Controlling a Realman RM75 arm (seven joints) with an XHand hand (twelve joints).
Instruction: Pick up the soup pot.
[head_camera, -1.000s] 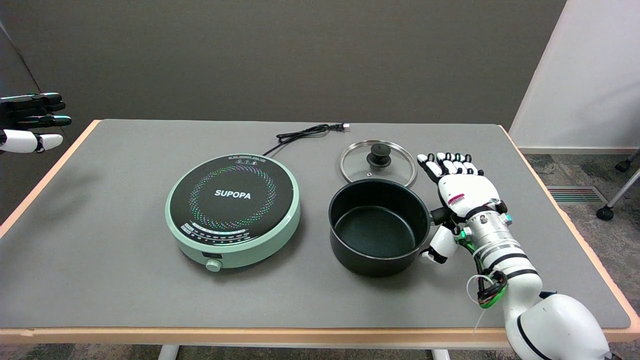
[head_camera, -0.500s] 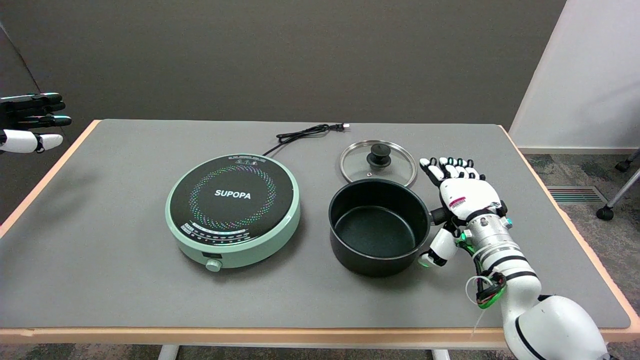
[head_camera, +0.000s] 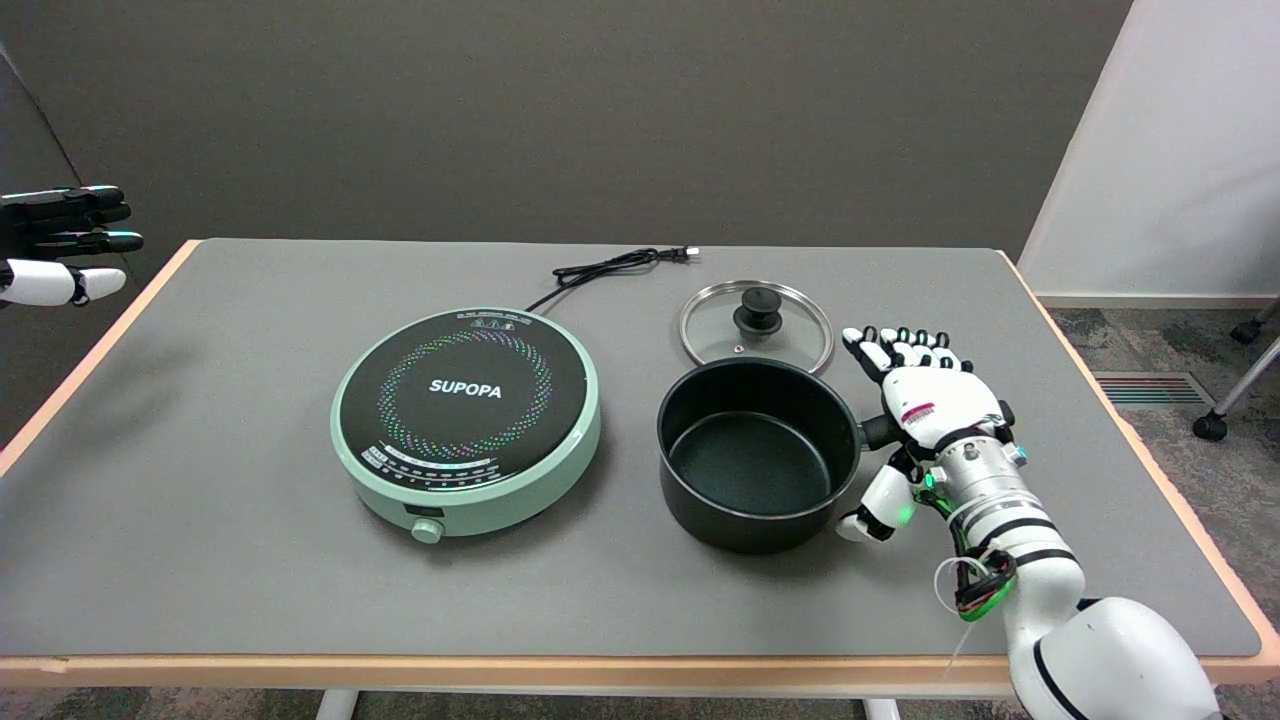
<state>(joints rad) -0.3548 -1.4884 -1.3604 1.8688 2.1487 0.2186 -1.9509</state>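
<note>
The black soup pot (head_camera: 755, 452) stands empty on the grey table mat, right of centre, its short black handle (head_camera: 880, 430) pointing right. My right hand (head_camera: 925, 405) lies over that handle, palm down, with the fingers (head_camera: 900, 345) stretched out away from me past the pot's right side. The thumb (head_camera: 872, 505) hangs below the handle near the pot wall. Nothing is closed around the handle; whether the palm touches it is hidden.
A glass lid (head_camera: 757, 325) with a black knob lies flat just behind the pot. A mint-green induction cooker (head_camera: 467, 418) sits to the pot's left, its black cord (head_camera: 610, 267) trailing toward the back edge. The idle left hand (head_camera: 60, 245) hangs at the upper left.
My right hand has sunk a little lower and drifted slightly nearer over the handle, with the thumb shifting beneath it. The pot has not moved.
</note>
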